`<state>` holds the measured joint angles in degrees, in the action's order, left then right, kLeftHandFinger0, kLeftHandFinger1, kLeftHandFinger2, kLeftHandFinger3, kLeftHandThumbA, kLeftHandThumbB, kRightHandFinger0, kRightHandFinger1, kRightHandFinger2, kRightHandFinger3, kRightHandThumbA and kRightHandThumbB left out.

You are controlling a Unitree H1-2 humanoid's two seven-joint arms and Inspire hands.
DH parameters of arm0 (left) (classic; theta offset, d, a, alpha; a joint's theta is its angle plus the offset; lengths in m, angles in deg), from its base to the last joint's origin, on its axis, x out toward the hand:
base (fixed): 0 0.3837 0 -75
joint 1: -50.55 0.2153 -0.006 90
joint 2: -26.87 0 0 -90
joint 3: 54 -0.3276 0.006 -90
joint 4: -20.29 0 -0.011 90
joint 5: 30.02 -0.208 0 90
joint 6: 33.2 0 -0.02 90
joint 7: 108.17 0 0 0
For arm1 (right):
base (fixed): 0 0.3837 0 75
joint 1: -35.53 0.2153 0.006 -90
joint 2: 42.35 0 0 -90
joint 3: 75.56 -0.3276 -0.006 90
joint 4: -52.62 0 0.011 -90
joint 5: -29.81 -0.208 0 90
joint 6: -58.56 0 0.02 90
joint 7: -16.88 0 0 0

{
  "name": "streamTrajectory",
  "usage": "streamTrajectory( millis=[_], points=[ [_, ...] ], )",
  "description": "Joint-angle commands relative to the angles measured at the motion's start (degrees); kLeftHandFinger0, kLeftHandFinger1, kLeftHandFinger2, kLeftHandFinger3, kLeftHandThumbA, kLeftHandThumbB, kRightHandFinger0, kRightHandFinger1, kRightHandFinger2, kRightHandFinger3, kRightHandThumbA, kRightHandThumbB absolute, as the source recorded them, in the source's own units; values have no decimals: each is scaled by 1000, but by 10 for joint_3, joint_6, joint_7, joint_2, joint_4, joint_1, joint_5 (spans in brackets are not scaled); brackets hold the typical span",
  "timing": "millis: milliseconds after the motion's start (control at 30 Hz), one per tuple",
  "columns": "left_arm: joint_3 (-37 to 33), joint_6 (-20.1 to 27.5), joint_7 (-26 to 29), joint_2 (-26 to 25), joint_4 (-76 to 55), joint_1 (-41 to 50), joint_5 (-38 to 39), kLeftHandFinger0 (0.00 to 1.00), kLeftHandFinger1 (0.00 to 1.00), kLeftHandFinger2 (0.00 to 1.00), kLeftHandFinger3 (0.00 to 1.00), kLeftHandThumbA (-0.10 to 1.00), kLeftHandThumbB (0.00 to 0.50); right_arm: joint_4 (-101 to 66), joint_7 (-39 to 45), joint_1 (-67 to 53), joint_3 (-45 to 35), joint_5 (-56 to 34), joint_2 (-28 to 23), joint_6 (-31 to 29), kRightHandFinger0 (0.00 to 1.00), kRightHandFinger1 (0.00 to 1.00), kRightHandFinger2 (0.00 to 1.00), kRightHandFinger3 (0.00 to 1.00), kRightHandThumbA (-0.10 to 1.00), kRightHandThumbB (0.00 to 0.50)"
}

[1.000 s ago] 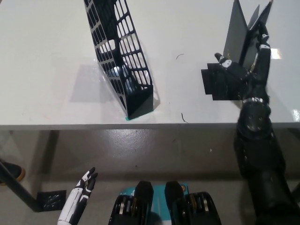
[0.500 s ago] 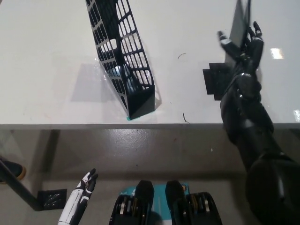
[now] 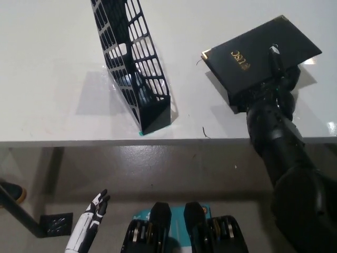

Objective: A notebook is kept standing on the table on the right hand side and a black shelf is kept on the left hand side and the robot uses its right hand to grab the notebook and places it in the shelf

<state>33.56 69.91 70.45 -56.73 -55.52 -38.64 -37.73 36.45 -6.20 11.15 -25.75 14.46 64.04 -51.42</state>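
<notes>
Right hand [image 3: 274, 87] grips notebook [image 3: 260, 51], cover up, tilted, above the table [image 3: 47, 95]. Shelf [image 3: 131, 63] stands well to its left. Left hand [image 3: 95, 208] hangs low, far left, below the table edge.

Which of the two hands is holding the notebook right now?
The black right hand, gripping the notebook above the table. The white left hand hangs below, holding nothing.

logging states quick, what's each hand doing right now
Left hand: open, holding nothing, low beside the body.
Right hand: shut on the notebook, lifted and tilted.
</notes>
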Motion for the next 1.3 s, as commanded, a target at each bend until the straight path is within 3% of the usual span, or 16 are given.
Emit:
streamTrajectory(
  millis=[0, 67, 100, 133, 200, 233, 267, 367, 500, 533, 633, 667, 767, 867, 967, 1267],
  points=[
    [5, 19, 1, -3, -8, -1, 7, 1000, 1000, 1000, 1000, 1000, 75, -22, 11, 49, 42, 2, -9, -62, 0, 3, 554, 710, -100, 67],
    [4, 18, 2, -2, -8, -1, 6, 1000, 1000, 1000, 1000, 1000, 69, -40, 17, 40, 61, 11, -7, -68, 0, 13, 543, 699, -100, 49],
    [4, 18, 2, -2, -9, -1, 6, 1000, 1000, 1000, 1000, 1000, 64, -55, 17, 35, 72, 15, -5, -69, 0, 30, 578, 793, -100, 41],
    [4, 19, 2, -3, -10, 1, 4, 1000, 1000, 1000, 1000, 1000, 67, -85, 9, 25, 86, 24, 0, -69, 0, 80, 672, 823, -100, 21],
    [3, 20, 2, -4, -9, 0, 3, 1000, 1000, 1000, 1000, 1000, 68, -132, -9, 14, 115, 40, 6, -69, 0, 131, 750, 769, -100, 32],
    [2, 17, 4, -6, -11, 0, -3, 1000, 1000, 1000, 1000, 1000, 73, -169, -26, 7, 139, 64, 9, -64, 0, 190, 729, 718, -100, 38],
    [3, 19, 5, -5, -8, -2, -3, 1000, 1000, 1000, 1000, 1000, 69, -197, -27, -1, 153, 72, 12, -64, 0, 143, 615, 610, -100, 75],
    [4, 15, 5, -4, -9, -4, 1, 1000, 1000, 1000, 1000, 1000, 77, -356, -38, -36, 204, 130, 31, -22, 0, 144, 605, 642, -100, 94],
    [2, 14, 5, -4, -8, -4, -4, 1000, 1000, 1000, 1000, 1000, 83, -502, -38, -65, 256, 199, 46, 18, 0, 124, 566, 724, -100, 73],
    [2, 12, 4, -5, -10, -3, -3, 1000, 1000, 1000, 1000, 1000, 83, -531, -44, -69, 266, 219, 50, 34, 0, 80, 483, 662, -100, 98],
    [1, 14, 4, -4, -11, 2, -4, 1000, 1000, 1000, 1000, 1000, 67, -594, -49, -80, 303, 298, 51, 47, 0, 85, 538, 742, -100, 69],
    [0, 20, 5, -6, -9, 1, -6, 1000, 1000, 1000, 1000, 1000, 61, -625, -45, -83, 320, 329, 51, 49, 0, 116, 612, 802, -100, 68],
    [-1, 21, 5, -7, -6, 0, -9, 1000, 1000, 1000, 1000, 1000, 52, -675, -48, -81, 341, 375, 56, 72, 0, 192, 698, 802, -100, 78],
    [-1, 16, 6, -6, -11, 2, -10, 1000, 1000, 1000, 1000, 1000, 72, -695, -48, -77, 372, 437, 51, 73, 0, 205, 686, 782, -100, 80],
    [-1, 22, 7, -5, -9, 3, -10, 1000, 1000, 1000, 1000, 1000, 67, -690, -38, -75, 392, 440, 49, 44, 0, 100, 583, 769, -100, 76],
    [1, 19, 4, -7, -8, 2, -5, 1000, 1000, 1000, 1000, 1000, 65, -673, -53, -47, 434, 458, 62, 48, 0, 71, 605, 795, -100, 92]
  ],
)
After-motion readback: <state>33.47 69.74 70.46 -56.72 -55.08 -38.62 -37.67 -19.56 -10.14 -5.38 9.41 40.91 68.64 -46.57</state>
